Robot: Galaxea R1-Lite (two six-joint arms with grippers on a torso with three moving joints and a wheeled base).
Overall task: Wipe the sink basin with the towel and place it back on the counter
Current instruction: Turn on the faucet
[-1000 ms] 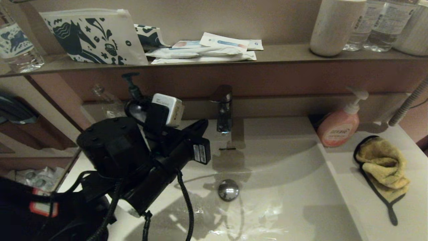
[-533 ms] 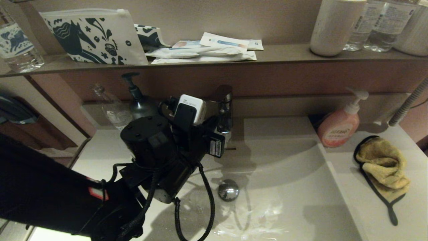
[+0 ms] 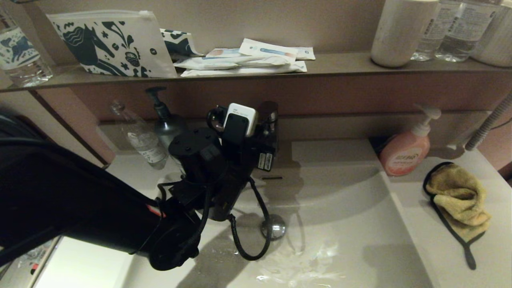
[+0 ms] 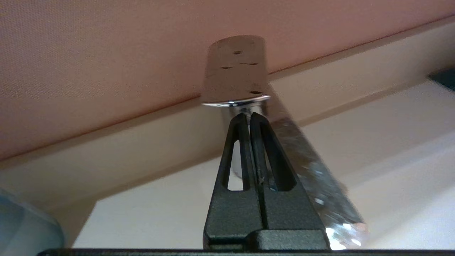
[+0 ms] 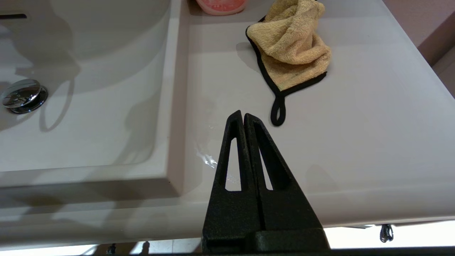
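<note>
one yellow towel (image 3: 458,197) crumpled on the counter (image 3: 448,248), one sink basin (image 3: 340,224), one tap (image 4: 236,71), left gripper (image 4: 247,115) pressed together at it, right gripper (image 5: 243,114) pressed together, empty, over the counter's front edge

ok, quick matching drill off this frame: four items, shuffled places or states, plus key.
Things:
1. towel
2. left gripper
3. drain plug
4. pink soap bottle

Places or states:
A. shut, tips close in front of the chrome faucet
B. on the floor of the sink basin
C. crumpled on the counter, right of the basin
D. upright on the counter at the back, just behind the towel

Pairs: 1-C, 2-A, 3-B, 4-D
</note>
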